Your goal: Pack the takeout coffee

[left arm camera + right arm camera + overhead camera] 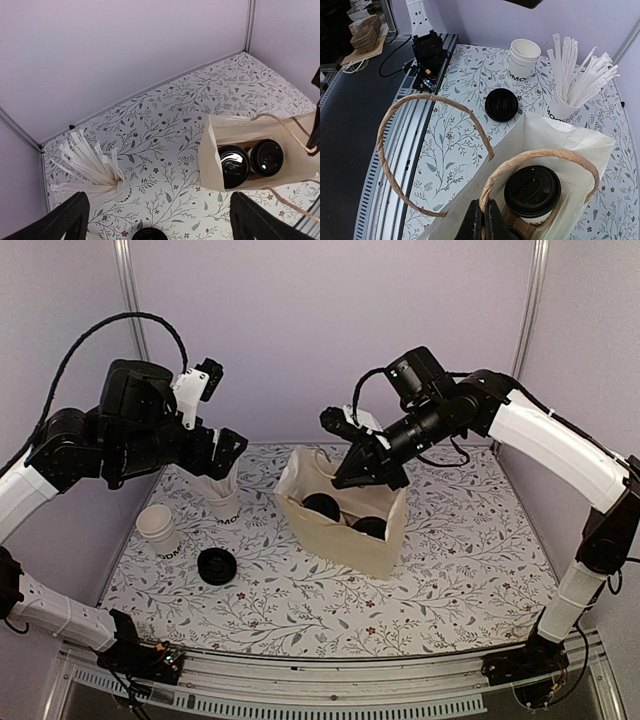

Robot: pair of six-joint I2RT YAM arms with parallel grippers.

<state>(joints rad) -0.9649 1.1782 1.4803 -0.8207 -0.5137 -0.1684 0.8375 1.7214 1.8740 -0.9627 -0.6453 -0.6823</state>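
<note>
The right gripper [481, 220] has its jaws pressed together on one handle loop of the paper bag [350, 545]. I judge it is moving that loop. Inside, the takeout coffee [234, 165] stands upright under its black lid, side by side with a second lidded cup [266, 157], so the packing looks nearly or fully done. The left gripper [160, 222] is spread wide and holds nothing. It hovers over the left side of the desk [450, 570] above a cup of white sticks [97, 172], probably parked clear of the bag. Nearer than that cup are a loose black lid [217, 566] and a stack of lidless cups [158, 528]. The dark lettering on the stack and on the stick cup reads in part "MOMO"; I can make out no writing on the lids or the bag
</note>
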